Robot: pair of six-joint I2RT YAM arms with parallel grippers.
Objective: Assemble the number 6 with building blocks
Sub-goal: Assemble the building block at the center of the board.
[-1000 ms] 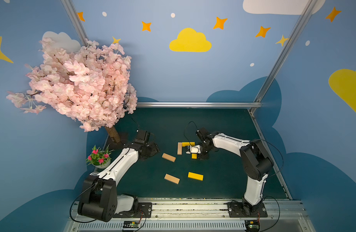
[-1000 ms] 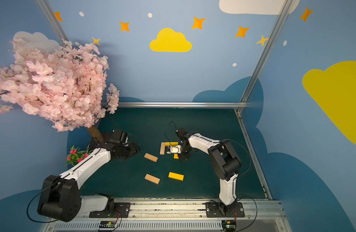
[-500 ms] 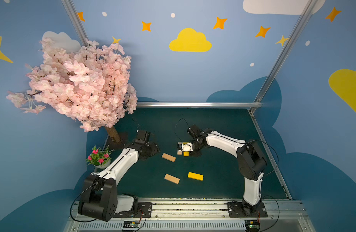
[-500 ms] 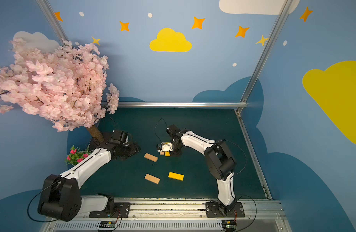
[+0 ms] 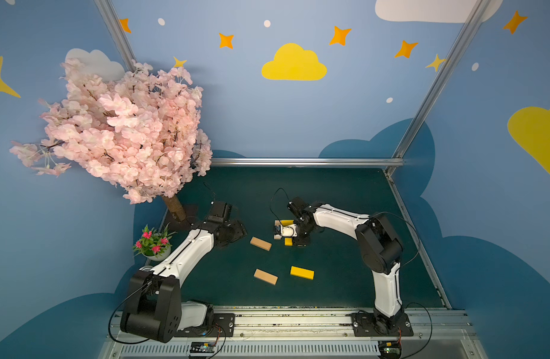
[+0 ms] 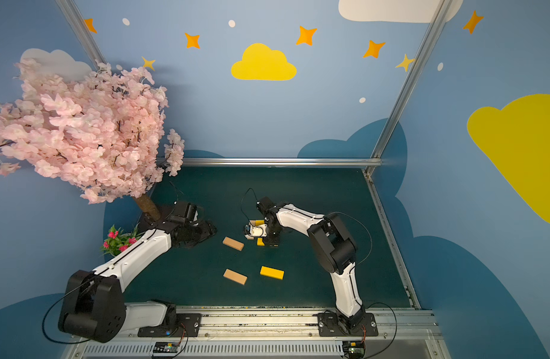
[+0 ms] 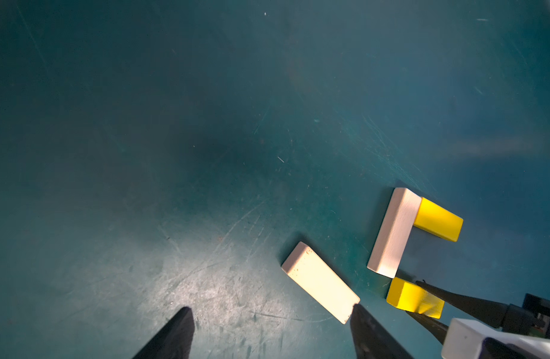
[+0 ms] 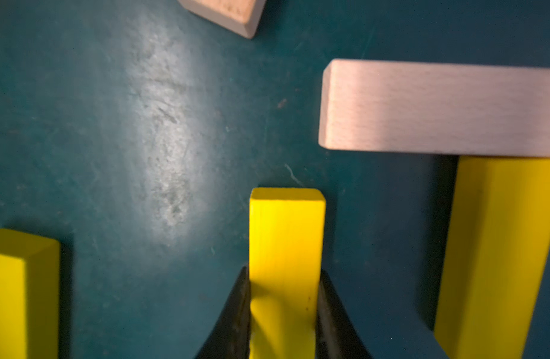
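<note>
My right gripper (image 8: 284, 273) is shut on a yellow block (image 8: 286, 236), low over the green mat (image 5: 335, 273); in both top views it shows (image 5: 288, 241) (image 6: 260, 241). Just ahead of the block's free end lies a tan bar (image 8: 438, 108) with a yellow bar (image 8: 500, 248) butted against its side, forming an L (image 7: 393, 233). A small gap separates the held block from the tan bar. Loose on the mat lie two tan blocks (image 5: 260, 243) (image 5: 265, 276) and one yellow block (image 5: 302, 272). My left gripper (image 7: 272, 310) is open and empty, one fingertip (image 7: 366, 332) beside the nearer tan block (image 7: 320, 281).
A pink blossom tree (image 5: 121, 130) stands at the back left on a trunk (image 5: 174, 208), with a small potted plant (image 5: 152, 245) beside my left arm. A metal rail (image 5: 267, 323) runs along the front, and frame posts edge the mat on the right.
My right arm has swung left with the yellow block, bringing it close to the free end of the tan bar. The left arm has stayed put.
</note>
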